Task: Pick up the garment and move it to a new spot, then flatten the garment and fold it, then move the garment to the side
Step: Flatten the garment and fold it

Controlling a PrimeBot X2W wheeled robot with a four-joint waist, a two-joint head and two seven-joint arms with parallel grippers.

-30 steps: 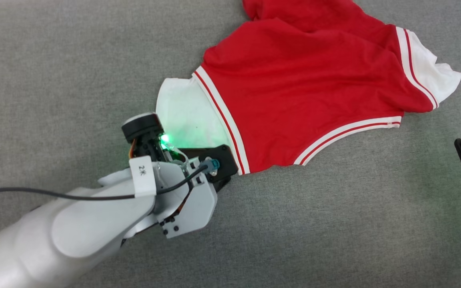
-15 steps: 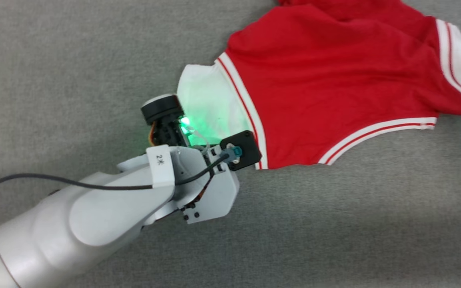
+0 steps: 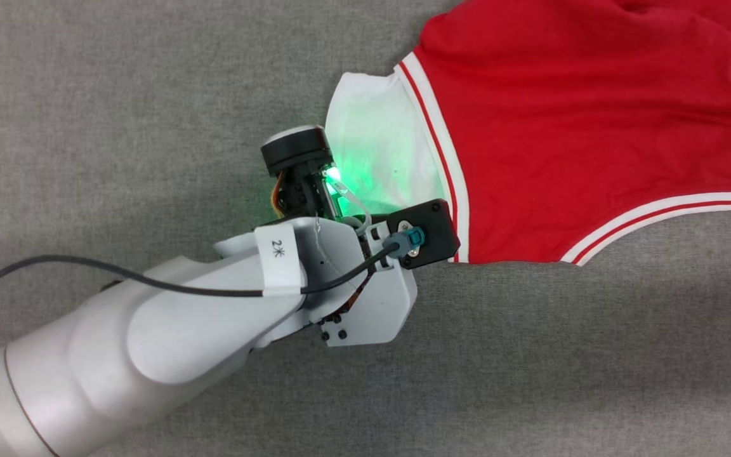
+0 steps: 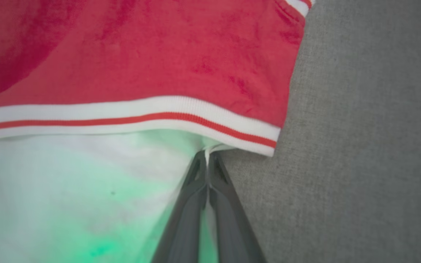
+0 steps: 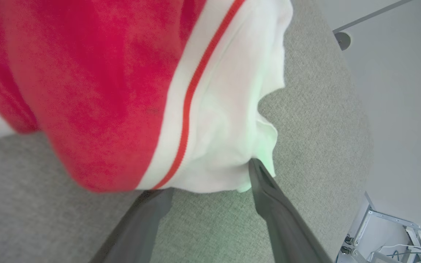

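Observation:
The garment (image 3: 581, 114), red with white-red-white trim, lies spread on the grey surface at the upper right of the head view. Its white panel (image 3: 378, 133) glows green beside my left wrist (image 3: 422, 235), which hides the fingers there. In the left wrist view my left gripper (image 4: 207, 156) is shut, with a thin fold of the white panel's edge (image 4: 86, 175) pinched between the tips just below the striped trim (image 4: 130, 118). In the right wrist view my right gripper (image 5: 210, 177) stands open, its fingers (image 5: 269, 197) either side of another white panel's (image 5: 228, 120) lower edge.
Grey felt-like tabletop (image 3: 594, 355) stretches around the garment. In the right wrist view the table's curved edge (image 5: 360, 109) drops to a pale floor, with a white frame and cables (image 5: 382, 237) below. A black cable (image 3: 86, 270) runs along my left arm.
My left gripper has closed on the white panel's edge. The head camera has shifted, so the garment and left arm sit further up and right in the picture.

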